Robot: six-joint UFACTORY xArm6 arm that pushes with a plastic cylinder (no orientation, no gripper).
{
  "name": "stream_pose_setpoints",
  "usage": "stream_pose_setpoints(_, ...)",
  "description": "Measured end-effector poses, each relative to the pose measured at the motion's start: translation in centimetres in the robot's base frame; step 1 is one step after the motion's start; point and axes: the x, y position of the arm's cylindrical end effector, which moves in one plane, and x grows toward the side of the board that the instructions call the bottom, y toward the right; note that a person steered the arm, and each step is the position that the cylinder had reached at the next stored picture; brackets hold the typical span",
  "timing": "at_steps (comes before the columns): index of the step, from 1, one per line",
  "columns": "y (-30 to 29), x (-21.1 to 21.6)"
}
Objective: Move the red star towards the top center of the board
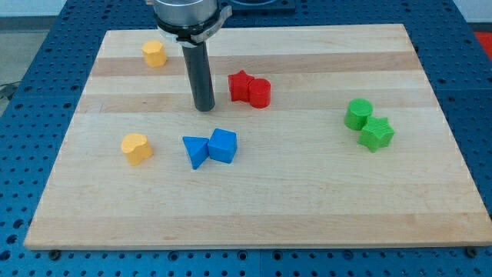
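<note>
Item 1. Pale wooden table, a rectangular board of glued strips resting on a blue perforated base.

Item 2. Straight dark rod descending from a grey metal collar at the view's top; my tip rests on the table in the upper middle area. No pincer is fitted to this arm (so nothing is released, clenched or grasped).

Item 3. Red star-shaped plastic block, the task's piece, lying in the upper middle of the table, just to the view's right of my tip with a narrow gap between them.

Item 4. Red cylindrical plastic block, touching the red star on its right side.

Item 5. Yellow hexagonal plastic block, near the table's top left, up and to the left of my tip.

Item 6. Yellow heart-like plastic block, left of centre, well below the hexagon.

Item 7. Blue triangular plastic block and blue cube-like plastic block, side by side and touching, below my tip.

Item 8. Green cylindrical plastic block and green star-shaped plastic block, touching one another at the view's right, well apart from the red pair.
</note>
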Motion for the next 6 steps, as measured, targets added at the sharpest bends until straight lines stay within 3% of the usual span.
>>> stream_pose_setpoints(1, 1.5, 2.1)
stream_pose_setpoints(3, 5.0, 0.4)
stream_pose_setpoints(6, 8.1, -8.4)
